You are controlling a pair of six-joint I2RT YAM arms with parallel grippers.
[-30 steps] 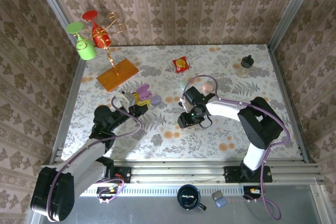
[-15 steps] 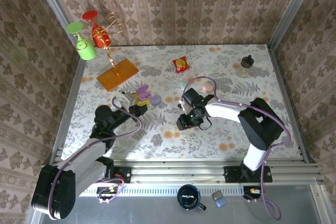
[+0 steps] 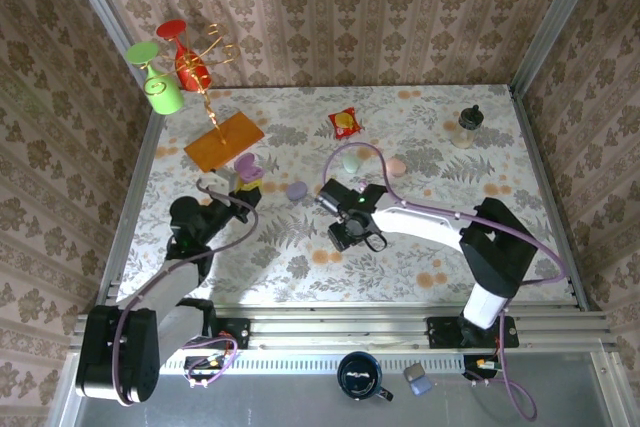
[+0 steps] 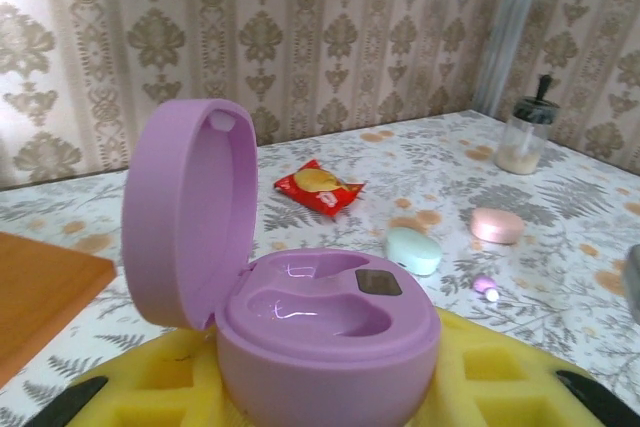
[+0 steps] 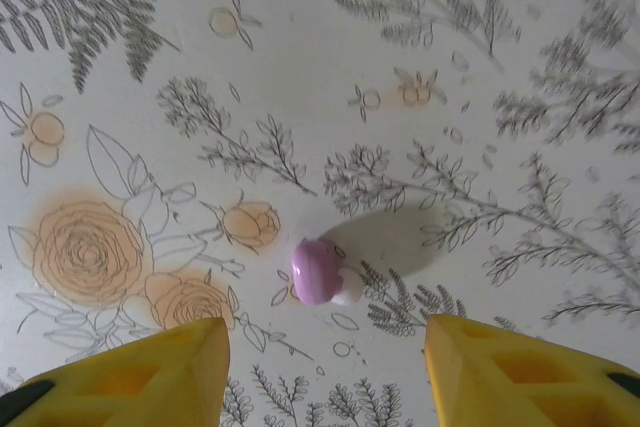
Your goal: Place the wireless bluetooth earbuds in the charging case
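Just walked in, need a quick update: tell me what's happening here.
The left gripper is clamped on an open purple case, lid up, its wells empty. The right gripper hovers open over a small purple earbud lying on the table, not touching it. No earbud is in the case yet.

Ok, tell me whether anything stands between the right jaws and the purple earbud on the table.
Nothing visible does. In the right wrist view the purple earbud lies alone on the flowered tablecloth, just ahead of the gap between the open right jaws. It is untouched, with bare cloth all around it.
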